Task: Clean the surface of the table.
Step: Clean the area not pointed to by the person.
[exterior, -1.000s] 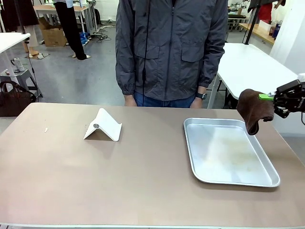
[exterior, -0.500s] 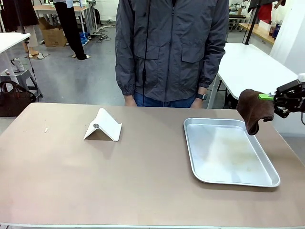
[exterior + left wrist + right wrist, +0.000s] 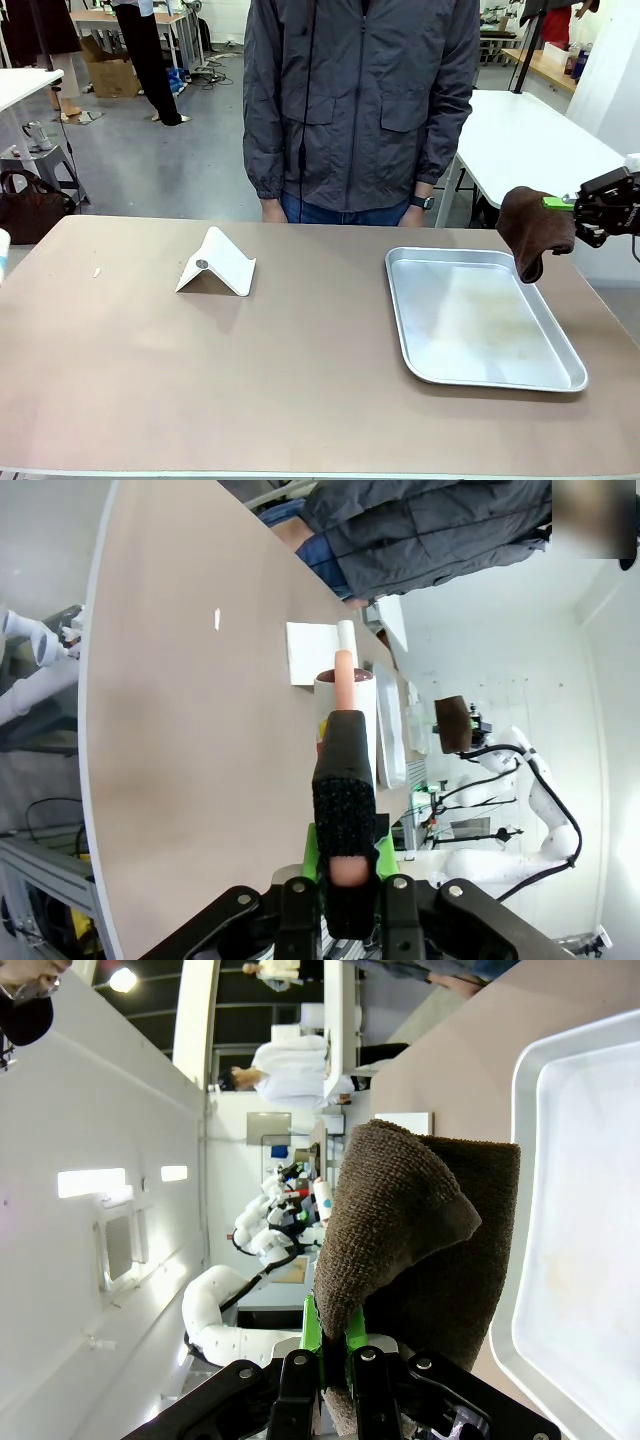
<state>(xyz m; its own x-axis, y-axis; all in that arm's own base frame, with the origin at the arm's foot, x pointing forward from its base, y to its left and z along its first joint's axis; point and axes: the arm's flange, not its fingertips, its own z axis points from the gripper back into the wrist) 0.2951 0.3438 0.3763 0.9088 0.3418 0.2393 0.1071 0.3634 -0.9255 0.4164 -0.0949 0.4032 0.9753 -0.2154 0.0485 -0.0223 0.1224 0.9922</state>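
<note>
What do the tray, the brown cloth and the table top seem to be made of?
Tray: probably metal, aluminium or steel; silvery with a dull sheen and a rolled rim. Cloth in the right gripper: terry-like fabric with a looped nap, hanging limp. Table: matte tan top, maybe laminate; no glare.

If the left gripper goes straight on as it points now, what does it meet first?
Probably the white folded stand, in line beyond the roller-like tool that the left gripper holds; its height above the table is unclear.
</note>
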